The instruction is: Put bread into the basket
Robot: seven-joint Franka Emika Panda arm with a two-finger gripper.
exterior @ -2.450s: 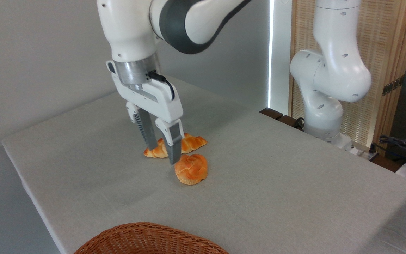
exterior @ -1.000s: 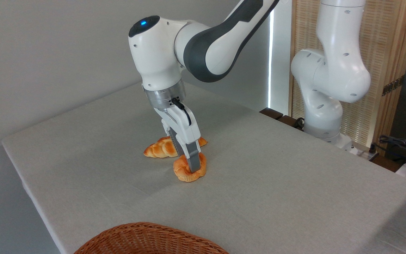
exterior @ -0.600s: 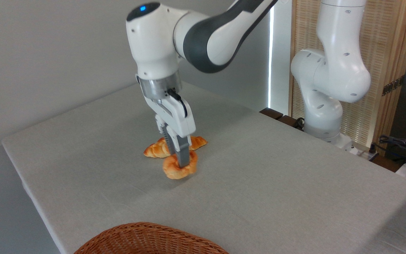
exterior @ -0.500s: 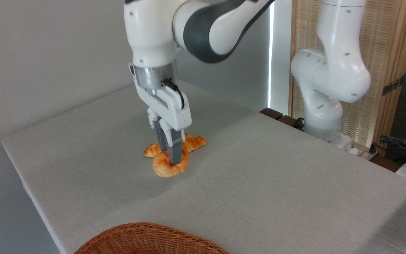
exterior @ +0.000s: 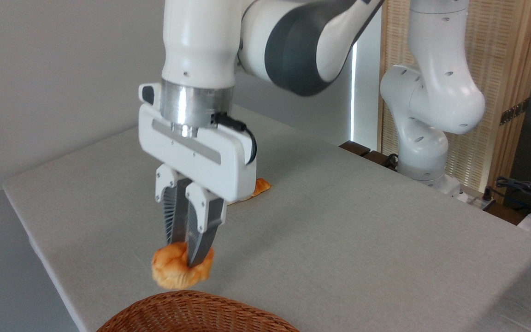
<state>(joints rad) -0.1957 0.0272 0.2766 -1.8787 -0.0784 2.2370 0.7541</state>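
White two-finger gripper (exterior: 186,256) w/ ribbed grey fingers (exterior: 199,240) is closed down on the small glossy golden-orange knotted bun (exterior: 174,272), jaws nearly together, pinching it at the top. Bun is off the grey cloth-covered table (exterior: 362,230), hanging near the front edge just above and behind the rim of the reddish-brown woven wicker basket (exterior: 191,313), not inside it. Only the pointed tip of the longer orange braided loaf (exterior: 261,186) shows behind the gripper body, resting on the table mid-surface.
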